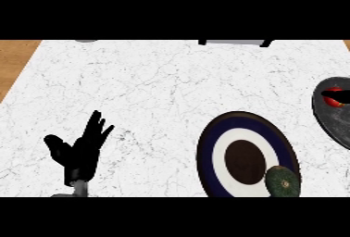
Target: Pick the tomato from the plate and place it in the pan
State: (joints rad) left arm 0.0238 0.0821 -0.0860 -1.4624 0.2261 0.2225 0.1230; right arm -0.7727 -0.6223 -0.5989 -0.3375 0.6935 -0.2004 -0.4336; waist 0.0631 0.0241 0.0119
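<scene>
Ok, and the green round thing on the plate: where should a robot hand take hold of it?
Probably across its rounded sides, coming down from above. The green round thing sits on the lower right rim of the plate, round all over with no handle or stem showing, so a pinch across its middle suits best.

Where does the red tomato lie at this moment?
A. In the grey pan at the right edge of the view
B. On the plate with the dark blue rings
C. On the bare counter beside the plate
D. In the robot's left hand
A: the tomato sits inside the grey pan, while the plate carries only a dark green item at its lower rim.
</scene>
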